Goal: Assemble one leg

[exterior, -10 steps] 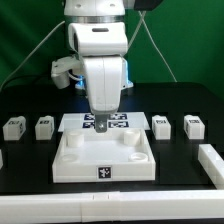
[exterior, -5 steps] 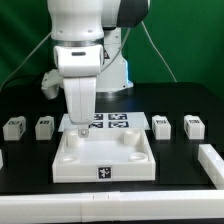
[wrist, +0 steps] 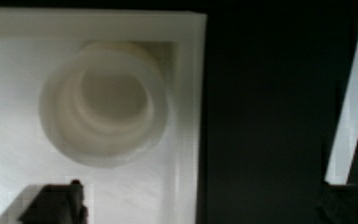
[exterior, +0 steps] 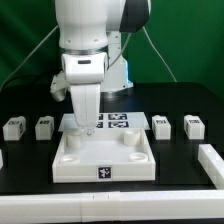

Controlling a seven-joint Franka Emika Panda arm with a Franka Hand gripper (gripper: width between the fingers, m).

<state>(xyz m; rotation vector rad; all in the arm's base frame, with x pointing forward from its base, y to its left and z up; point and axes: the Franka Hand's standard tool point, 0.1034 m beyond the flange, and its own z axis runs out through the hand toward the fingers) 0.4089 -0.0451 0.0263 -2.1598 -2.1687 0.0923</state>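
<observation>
Four white legs with tags stand in a row on the black table: two on the exterior view's left (exterior: 13, 127) (exterior: 44, 126) and two on its right (exterior: 161, 124) (exterior: 193, 125). My gripper (exterior: 88, 127) hangs over the far left corner of the large white square tray piece (exterior: 105, 172), close above it. In the wrist view the gripper (wrist: 202, 205) is open and empty. One finger (wrist: 51, 205) is over the tray surface beside a round corner socket (wrist: 105, 100), and the other is over the black table past the tray's edge. No leg shows in the wrist view.
The marker board (exterior: 118, 120) lies just behind the tray. A long white bar (exterior: 100, 210) runs along the front edge and a white block (exterior: 212, 165) lies at the exterior view's right. A small white piece (exterior: 2, 158) sits at the left edge.
The arm swung from the middle of the tray toward the exterior view's left, then came down closer over the tray's far left corner. The legs and the tray have not moved.
</observation>
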